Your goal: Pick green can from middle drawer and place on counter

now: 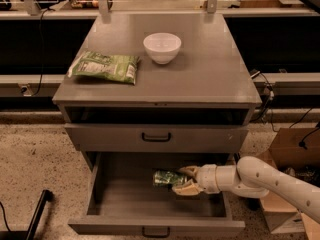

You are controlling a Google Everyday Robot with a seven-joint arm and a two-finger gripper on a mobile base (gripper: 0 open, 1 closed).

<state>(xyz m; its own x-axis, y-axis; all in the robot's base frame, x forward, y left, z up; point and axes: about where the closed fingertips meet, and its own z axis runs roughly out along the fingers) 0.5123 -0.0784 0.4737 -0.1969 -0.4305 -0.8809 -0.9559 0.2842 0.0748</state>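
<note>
The green can (165,177) is held on its side in the open middle drawer (125,204), near the back and a little right of centre. My gripper (186,180) reaches in from the right on the white arm, with one finger above the can's right end and one below it. The fingers straddle that end of the can, which is held off the drawer floor. The counter (210,74) is the grey top of the cabinet, above both drawers.
A white bowl (162,47) and a green-and-white snack bag (105,66) lie on the counter. The upper handled drawer (156,137) is closed. A cardboard box (287,184) stands on the floor at the right; a black bar (37,216) at the lower left.
</note>
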